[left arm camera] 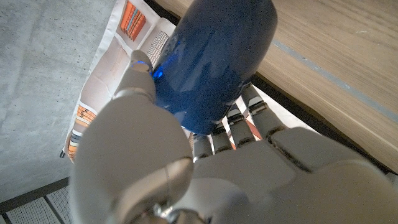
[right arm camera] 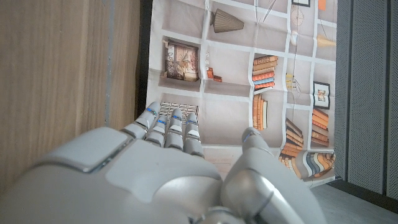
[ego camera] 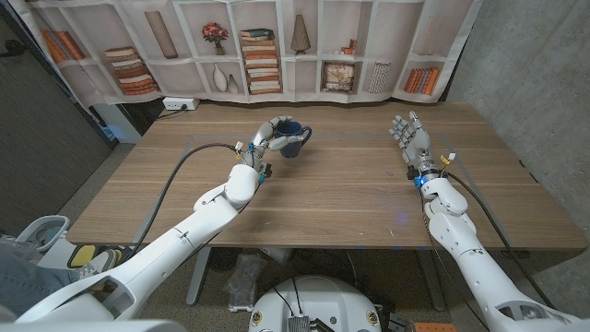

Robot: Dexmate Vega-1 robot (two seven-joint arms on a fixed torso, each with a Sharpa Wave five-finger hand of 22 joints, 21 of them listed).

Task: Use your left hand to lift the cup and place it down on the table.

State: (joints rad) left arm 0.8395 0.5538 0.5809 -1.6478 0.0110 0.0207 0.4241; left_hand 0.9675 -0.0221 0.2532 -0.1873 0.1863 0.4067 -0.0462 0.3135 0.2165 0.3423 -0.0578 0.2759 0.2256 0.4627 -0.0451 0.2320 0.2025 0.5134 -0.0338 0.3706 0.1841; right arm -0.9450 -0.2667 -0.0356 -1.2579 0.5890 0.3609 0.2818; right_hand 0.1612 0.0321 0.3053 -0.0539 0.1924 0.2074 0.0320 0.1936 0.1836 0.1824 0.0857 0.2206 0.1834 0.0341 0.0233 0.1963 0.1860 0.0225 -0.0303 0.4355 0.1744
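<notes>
- My left hand's (ego camera: 267, 138) fingers (left arm camera: 249, 115) are wrapped round the blue cup (ego camera: 291, 138), which sits tilted in my grip over the far middle of the tabletop (ego camera: 332, 198).
- My right hand (ego camera: 408, 136) holds nothing, fingers spread, near the far right.

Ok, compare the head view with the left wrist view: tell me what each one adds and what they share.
Head view alone: the right hand open with fingers apart, away from the cup, and the whole wooden table.

Left wrist view alone: a close look at the left hand's fingers wrapped against the cup's glossy blue wall.

Both: the left hand holding the blue cup, with the printed bookshelf backdrop behind.
</notes>
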